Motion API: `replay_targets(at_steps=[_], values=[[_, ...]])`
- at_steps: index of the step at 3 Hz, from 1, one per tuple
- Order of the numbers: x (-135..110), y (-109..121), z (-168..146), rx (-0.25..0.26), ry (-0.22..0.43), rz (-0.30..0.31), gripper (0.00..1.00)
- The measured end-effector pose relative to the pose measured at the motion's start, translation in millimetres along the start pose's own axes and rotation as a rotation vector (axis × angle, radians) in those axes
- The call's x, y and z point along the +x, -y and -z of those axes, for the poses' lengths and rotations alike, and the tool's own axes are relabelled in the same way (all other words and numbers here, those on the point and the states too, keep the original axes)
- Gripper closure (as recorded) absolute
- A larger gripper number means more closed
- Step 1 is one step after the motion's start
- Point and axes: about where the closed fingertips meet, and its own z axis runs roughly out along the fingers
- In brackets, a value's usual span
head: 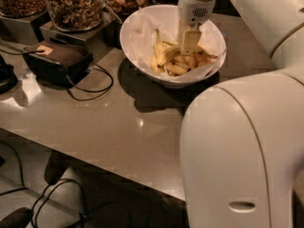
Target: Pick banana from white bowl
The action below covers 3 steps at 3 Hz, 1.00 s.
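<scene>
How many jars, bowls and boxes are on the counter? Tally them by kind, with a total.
White bowl: 1
Glass jars: 3
Dark box: 1
Total: 5
Pincer: down in the bowl, on the bananas.

Warm light glints off a smooth grey-brown counter (118,127) — glass jars of nuts (76,6) along its back, a dark box (59,58) with a black cable (95,87) beside them. Loose wires (47,194) trail over the floor (28,165) below. My gripper (191,39) hangs above the counter's far side.
</scene>
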Motion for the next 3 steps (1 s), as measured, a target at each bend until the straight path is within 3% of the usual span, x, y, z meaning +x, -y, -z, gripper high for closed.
replay_targets(at_steps=[1,3], values=[[1,-7,3,0.001,-0.008,0.005,0.98],[-2,-5,14,0.039,0.026,0.006,1.00]])
